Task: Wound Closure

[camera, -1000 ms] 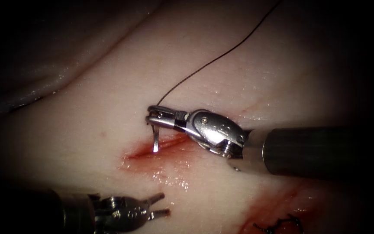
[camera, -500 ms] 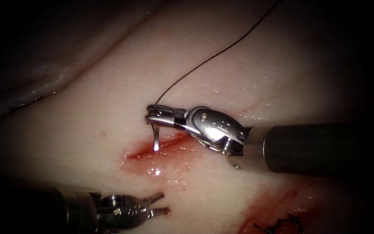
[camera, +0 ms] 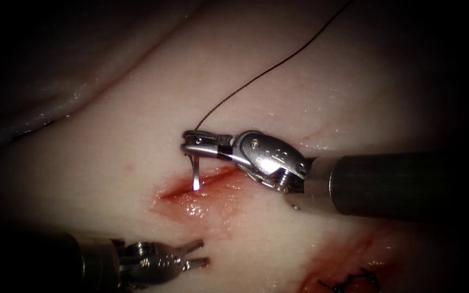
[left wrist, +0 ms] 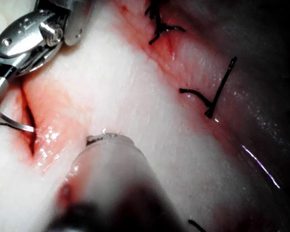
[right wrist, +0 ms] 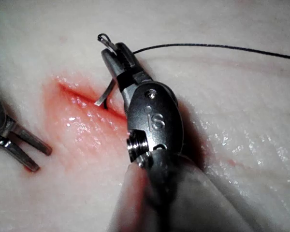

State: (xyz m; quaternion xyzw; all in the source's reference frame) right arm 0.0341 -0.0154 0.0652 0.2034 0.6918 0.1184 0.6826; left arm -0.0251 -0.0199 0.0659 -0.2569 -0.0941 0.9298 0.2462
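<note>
Needle [camera: 195, 172] tip points down at the cut [camera: 202, 184]; our right tool's fingers [camera: 199, 142] pinch its thread end at 12 o'clock, while left fingers [camera: 194, 255] sit spread, holding nothing.

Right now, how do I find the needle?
Find the tissue and its red cut. Above it, the right end effector is shut on the needle near its thread end. It is the shiny curved sliver, tip at the cut; the thread is dark.

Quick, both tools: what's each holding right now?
Left tool: open, holding nothing.
Right tool: shut on the needle near its thread end; tip at the cut.
</note>
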